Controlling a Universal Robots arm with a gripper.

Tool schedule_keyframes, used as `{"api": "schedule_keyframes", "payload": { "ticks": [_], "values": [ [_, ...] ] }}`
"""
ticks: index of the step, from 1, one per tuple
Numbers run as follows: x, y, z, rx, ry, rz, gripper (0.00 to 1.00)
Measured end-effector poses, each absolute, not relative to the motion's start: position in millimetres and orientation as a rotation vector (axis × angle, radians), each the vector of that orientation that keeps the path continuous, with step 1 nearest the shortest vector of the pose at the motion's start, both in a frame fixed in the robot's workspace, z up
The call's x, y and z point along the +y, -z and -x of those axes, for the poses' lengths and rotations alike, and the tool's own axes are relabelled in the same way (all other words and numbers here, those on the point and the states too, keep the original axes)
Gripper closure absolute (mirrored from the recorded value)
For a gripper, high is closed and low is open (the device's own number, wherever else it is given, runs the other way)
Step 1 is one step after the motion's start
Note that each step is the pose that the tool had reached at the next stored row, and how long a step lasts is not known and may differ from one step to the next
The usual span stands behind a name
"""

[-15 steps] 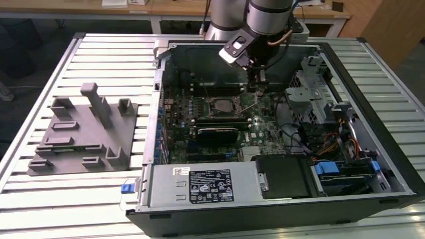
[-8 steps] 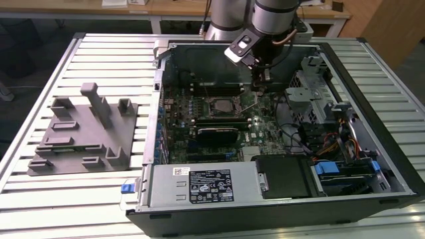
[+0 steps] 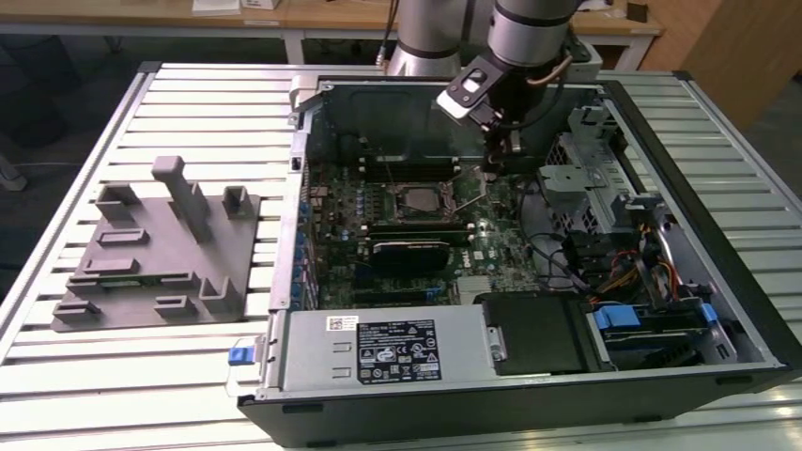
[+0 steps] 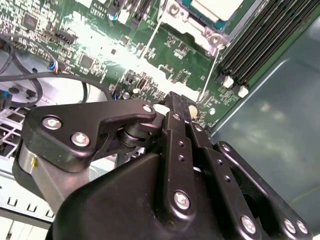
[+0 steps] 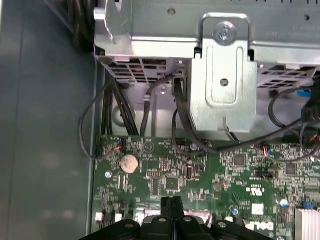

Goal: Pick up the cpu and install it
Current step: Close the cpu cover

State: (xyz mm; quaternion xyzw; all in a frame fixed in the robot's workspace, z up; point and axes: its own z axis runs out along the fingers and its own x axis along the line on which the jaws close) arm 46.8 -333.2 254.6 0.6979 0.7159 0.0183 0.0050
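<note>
The cpu (image 4: 217, 7) shows a pale silver top and lies in the motherboard socket (image 3: 418, 198) inside the open computer case (image 3: 701, 216). My gripper (image 3: 504, 167) hangs low over the board just to the exterior view's right of the socket. Its black fingertips (image 5: 172, 205) are pressed together, shut. A thin wire socket lever (image 4: 209, 75) stands up from the socket frame and runs down to the fingertips (image 4: 181, 107). The lever is not pinched between them.
A grey plastic fixture (image 3: 157, 249) with upright posts sits on the slatted table at the exterior view's left. Inside the case are memory sticks (image 4: 260, 45), a metal drive cage (image 5: 225, 75), black cables (image 5: 145, 115), a power supply (image 3: 376, 352) and a black block (image 3: 539, 334).
</note>
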Motion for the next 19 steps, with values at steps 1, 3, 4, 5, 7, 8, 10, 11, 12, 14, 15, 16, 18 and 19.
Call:
{"api": "schedule_keyframes", "payload": {
  "ticks": [1, 3, 4, 5, 7, 8, 10, 11, 12, 14, 15, 16, 18, 19],
  "values": [
    [-333.1, -254.1, -47.8, 2.242, -0.057, -2.186, 0.89],
    [-333.0, -253.2, -49.9, 2.242, -0.057, -2.186, 0.89],
    [-332.9, -252.7, -50.9, 2.243, -0.057, -2.186, 0.89],
    [-332.9, -252.1, -51.7, 2.243, -0.057, -2.186, 0.89],
    [-332.8, -251.0, -53.4, 2.243, -0.056, -2.186, 0.89],
    [-332.8, -250.3, -54.0, 2.243, -0.056, -2.186, 0.89],
    [-332.8, -248.6, -54.5, 2.243, -0.056, -2.186, 0.89],
    [-332.8, -247.6, -54.5, 2.243, -0.056, -2.186, 0.89],
    [-332.8, -246.4, -54.5, 2.243, -0.055, -2.187, 0.89],
    [-332.8, -243.4, -54.6, 2.243, -0.055, -2.187, 0.89],
    [-332.8, -241.7, -54.6, 2.243, -0.055, -2.187, 0.89],
    [-332.8, -240.2, -54.6, 2.243, -0.055, -2.187, 0.89],
    [-332.8, -238.4, -54.6, 2.243, -0.055, -2.187, 0.89],
    [-332.8, -238.0, -54.2, 2.243, -0.055, -2.187, 0.89]
  ]
}}
